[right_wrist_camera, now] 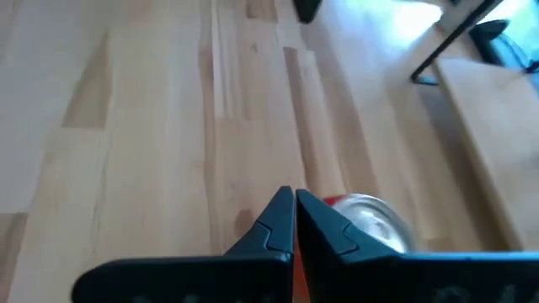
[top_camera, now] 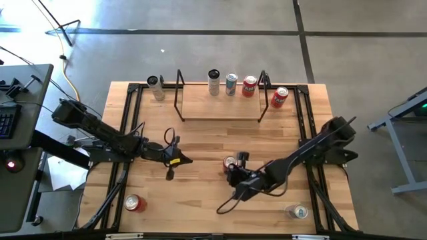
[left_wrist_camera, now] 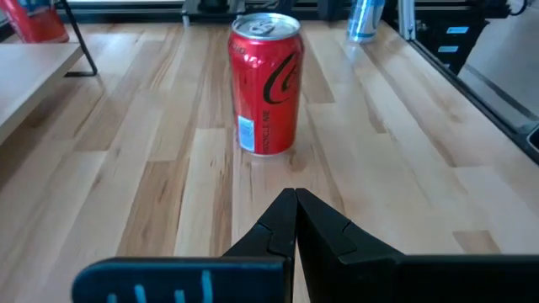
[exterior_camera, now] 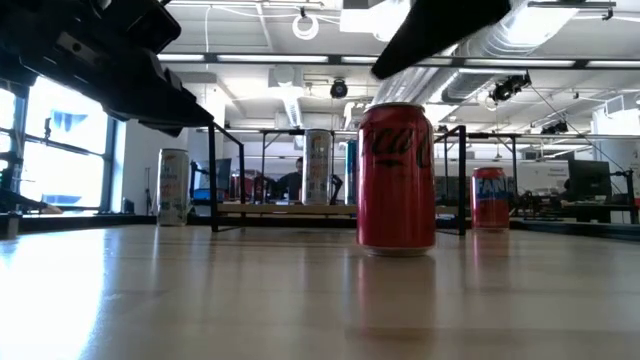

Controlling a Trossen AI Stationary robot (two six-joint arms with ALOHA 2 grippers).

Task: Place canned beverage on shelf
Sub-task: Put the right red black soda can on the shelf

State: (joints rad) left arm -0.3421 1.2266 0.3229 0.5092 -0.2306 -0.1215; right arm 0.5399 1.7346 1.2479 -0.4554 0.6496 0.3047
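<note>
A red cola can (top_camera: 230, 162) stands upright on its base on the wooden table, near the middle; it also shows in the low view (exterior_camera: 396, 180) and the left wrist view (left_wrist_camera: 266, 84). The shelf (top_camera: 220, 107) stands at the table's far side, with three cans (top_camera: 231, 83) along its far edge. My left gripper (top_camera: 181, 160) is shut and empty, to the left of the red can and pointing at it (left_wrist_camera: 295, 198). My right gripper (top_camera: 233, 177) is shut (right_wrist_camera: 294, 198), just above and beside the can's top (right_wrist_camera: 370, 220), apart from it in the low view.
A silver can (top_camera: 155, 87) stands left of the shelf and a red can (top_camera: 279, 97) right of it. Another red can (top_camera: 134, 203) stands near the front left corner, a silver one (top_camera: 298, 212) near the front right. Black frame rails (top_camera: 127, 133) run along both table sides.
</note>
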